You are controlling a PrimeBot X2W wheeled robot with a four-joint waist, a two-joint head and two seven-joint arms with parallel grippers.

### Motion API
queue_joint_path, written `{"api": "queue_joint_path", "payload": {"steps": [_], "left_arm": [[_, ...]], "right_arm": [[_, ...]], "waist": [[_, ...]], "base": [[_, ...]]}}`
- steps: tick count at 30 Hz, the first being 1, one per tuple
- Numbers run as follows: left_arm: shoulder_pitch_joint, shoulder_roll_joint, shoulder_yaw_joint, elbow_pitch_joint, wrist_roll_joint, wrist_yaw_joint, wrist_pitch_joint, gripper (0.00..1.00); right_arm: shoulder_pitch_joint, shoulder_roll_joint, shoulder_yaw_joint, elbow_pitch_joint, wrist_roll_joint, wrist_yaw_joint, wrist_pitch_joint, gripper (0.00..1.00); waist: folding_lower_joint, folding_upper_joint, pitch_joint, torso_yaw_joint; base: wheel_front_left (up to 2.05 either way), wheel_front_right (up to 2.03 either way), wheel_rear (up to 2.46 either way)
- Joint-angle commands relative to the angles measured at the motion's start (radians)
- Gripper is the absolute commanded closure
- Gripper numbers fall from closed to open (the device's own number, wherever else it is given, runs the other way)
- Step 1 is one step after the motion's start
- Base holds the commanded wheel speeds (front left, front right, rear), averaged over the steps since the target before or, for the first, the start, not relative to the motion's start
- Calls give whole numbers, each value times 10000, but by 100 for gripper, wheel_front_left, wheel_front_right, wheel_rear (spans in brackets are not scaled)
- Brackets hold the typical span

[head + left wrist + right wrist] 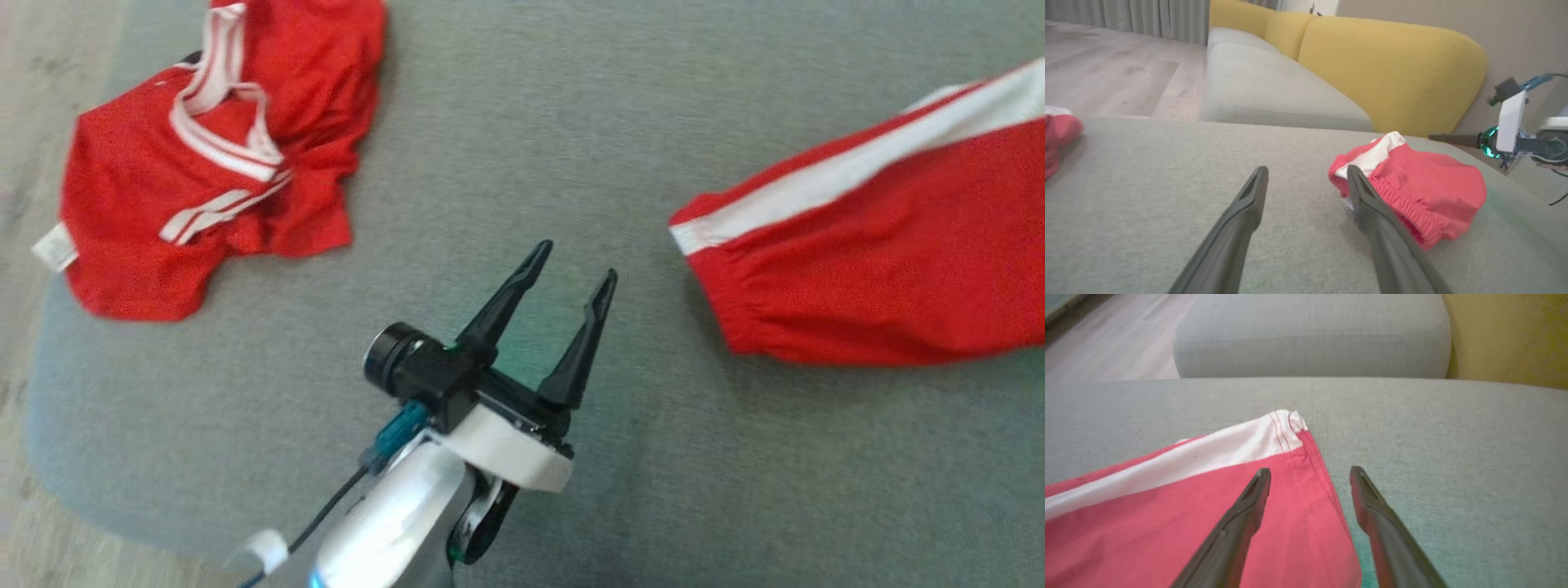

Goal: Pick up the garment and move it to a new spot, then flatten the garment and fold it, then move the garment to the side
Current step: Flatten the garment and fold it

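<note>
A red garment (pixel 882 269) of thin fabric, with a broad white stripe and a gathered elastic edge, lies on the wide grey upholstered cushion (pixel 506 122), reaching in from the right edge of the head view. The left gripper (pixel 578 260) hovers above the cushion with its two dark fingers spread wide and nothing between them. The garment's gathered end is near it on the right, apart from the fingertips. In the left wrist view the red garment (pixel 1425 192) sits just beyond the right finger of the left gripper (pixel 1307 169). The right gripper (pixel 1310 470) is also spread wide and holds nothing. Its left finger is over the red garment (pixel 1167 522), its right finger is over bare cushion, and the garment's hem edge runs between them. A crumpled red mesh jersey (pixel 204 163) with white trim lies well apart, at the cushion's far left.
</note>
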Motion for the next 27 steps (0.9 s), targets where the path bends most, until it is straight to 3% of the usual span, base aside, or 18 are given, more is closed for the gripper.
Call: {"api": "queue_joint_path", "payload": {"steps": [1,11,12,13,14,20,27], "left_arm": [[111,-14,525,-554,256,134,-92,0],[1311,-46,1473,-2722,1470,1267,-92,0],[1399,-46,1495,-2829,1510,1322,-93,0],[1472,-47,1511,-2895,1542,1357,-93,0],[1535,-47,1537,-2938,1580,1393,-93,0],[1734,-48,1804,-3012,1947,1614,-93,0],[1864,-48,2119,-2997,2226,1615,-93,0]], "right_arm": [[340,-567,-92,60,61,67,21,0],[846,-473,-165,1871,-10,67,588,0],[823,-416,-164,2003,-49,67,588,51],[796,-342,-167,2108,-64,67,579,90],[764,-249,-184,2185,-40,67,562,100],[697,189,-306,2047,374,67,266,100],[1189,-28,-422,1971,717,67,-94,100]], "waist": [[1,0,-90,409],[1,0,-112,1261],[1,0,-120,1266],[1,0,-140,1259],[1,0,-164,1239],[1,0,-397,866],[1,0,-860,-152]], "base": [[0,0,0],[0,0,0],[0,0,0],[0,0,0],[0,0,0],[0,0,0],[0,0,0]]}}
